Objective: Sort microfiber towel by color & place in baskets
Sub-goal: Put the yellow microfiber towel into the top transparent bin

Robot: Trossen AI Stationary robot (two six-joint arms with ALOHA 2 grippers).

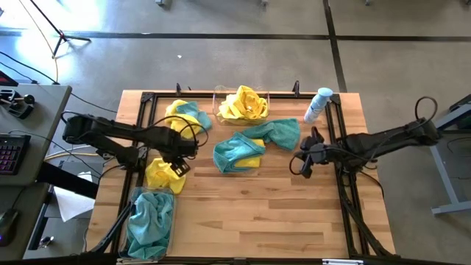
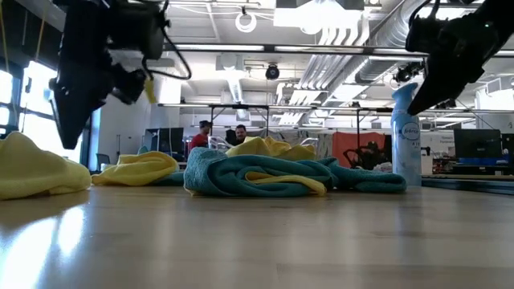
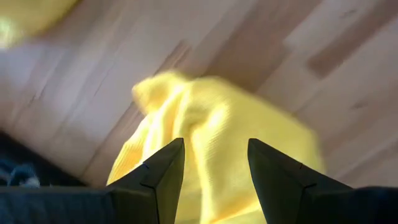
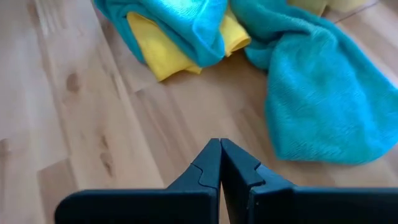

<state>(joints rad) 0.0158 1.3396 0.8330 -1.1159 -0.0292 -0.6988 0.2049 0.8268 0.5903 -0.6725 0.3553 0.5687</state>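
A crumpled yellow towel (image 3: 217, 149) fills the frame's centre under the left gripper (image 3: 214, 171), fingers spread above it, while the right gripper (image 4: 220, 163), fingers pressed together, hangs at the teal towel's (image 4: 323, 99) lower left.

Here's the wooden worktop (image 1: 280, 213), pale planks. Resting on it: a clear basket (image 1: 171, 221) at the near left corner holding teal cloth, another basket (image 1: 218, 99) at the far edge filled with yellow. A loose yellow towel (image 1: 160, 175) lies beside the near basket, a yellow-and-teal pile (image 1: 184, 115) farther back, teal towels (image 1: 257, 143) mid-board, and a spray bottle (image 1: 318, 104) stands far right.
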